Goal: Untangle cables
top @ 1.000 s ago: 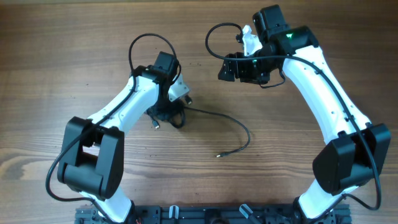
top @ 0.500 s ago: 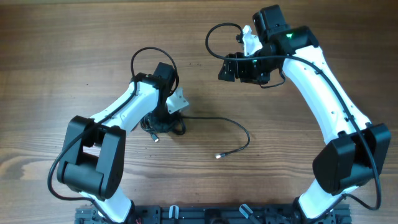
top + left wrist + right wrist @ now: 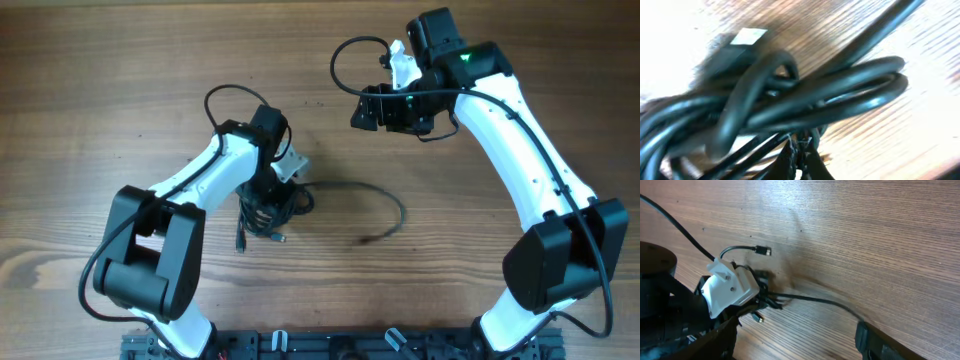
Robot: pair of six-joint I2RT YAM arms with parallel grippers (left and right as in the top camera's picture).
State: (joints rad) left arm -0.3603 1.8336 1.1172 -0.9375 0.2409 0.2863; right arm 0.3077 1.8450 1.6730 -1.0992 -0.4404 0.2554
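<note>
Left tool sits low over the desk, pinched narrow on the cables — a knotted black bundle right beneath it, blurred and close in its wrist view. Two short plug ends poke out just beside the tool; one long strand arcs away from it toward the right side. Right tool — fingers spread wide, nothing between them, well apart from the bundle, over bare desk.
</note>
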